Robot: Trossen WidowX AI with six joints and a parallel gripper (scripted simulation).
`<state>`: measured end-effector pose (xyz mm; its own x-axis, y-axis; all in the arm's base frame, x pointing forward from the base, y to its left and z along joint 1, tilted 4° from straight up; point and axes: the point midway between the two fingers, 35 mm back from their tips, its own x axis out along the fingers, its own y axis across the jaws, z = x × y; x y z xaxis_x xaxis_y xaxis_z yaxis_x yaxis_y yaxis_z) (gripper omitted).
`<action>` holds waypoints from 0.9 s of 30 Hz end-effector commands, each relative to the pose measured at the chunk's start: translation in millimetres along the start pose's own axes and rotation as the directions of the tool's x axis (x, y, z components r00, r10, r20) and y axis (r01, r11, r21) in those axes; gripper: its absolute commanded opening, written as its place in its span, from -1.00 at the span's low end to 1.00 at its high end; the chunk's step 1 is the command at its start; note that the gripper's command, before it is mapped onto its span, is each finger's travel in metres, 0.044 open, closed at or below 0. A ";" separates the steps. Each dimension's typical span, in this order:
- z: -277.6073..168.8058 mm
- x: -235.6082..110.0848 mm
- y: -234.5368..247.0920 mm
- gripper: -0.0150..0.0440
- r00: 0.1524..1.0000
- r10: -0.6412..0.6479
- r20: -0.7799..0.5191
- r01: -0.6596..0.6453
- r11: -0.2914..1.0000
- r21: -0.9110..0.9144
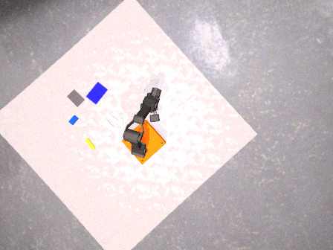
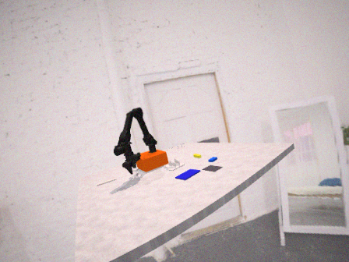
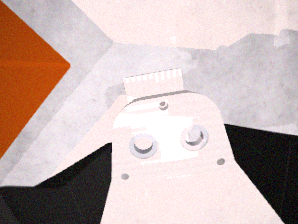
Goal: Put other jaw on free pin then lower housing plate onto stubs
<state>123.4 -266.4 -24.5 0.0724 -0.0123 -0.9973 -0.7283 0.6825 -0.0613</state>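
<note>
A white housing plate (image 3: 167, 172) with a rounded far end fills the lower middle of the wrist view. Two ringed round holes show side by side in it, each with a pale stub in it, and a small screw head sits beyond them. My gripper (image 3: 166, 139) is shut on the housing plate, one black finger against each side edge. A white ribbed block (image 3: 154, 85) shows just past the plate's far end. The gear teeth and the jaws' seating on their pins are hidden under the plate. I cannot tell whether the plate is level.
The arm stands on an orange block (image 1: 154, 143) (image 2: 153, 161), close beside the gripper. Pale parts (image 2: 174, 165) lie beyond it. A blue square (image 1: 97, 93) (image 2: 188, 174), a grey square (image 1: 76, 98) (image 2: 213, 168), a small blue block (image 1: 73, 120) (image 2: 213, 159) and a yellow bar (image 1: 90, 143) (image 2: 197, 156) lie farther off.
</note>
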 end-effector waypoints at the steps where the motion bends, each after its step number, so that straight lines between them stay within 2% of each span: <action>1: -1.5 -13.7 -3.3 0.70 1.000 -0.006 -0.001 0.006 1.000 -0.003; 27: 1.1 -95.1 2.1 0.70 1.000 -0.008 0.000 0.008 1.000 -0.001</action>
<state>116.1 -263.3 59.1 0.0719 -0.0131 -0.9973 -0.7268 0.6841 -0.0614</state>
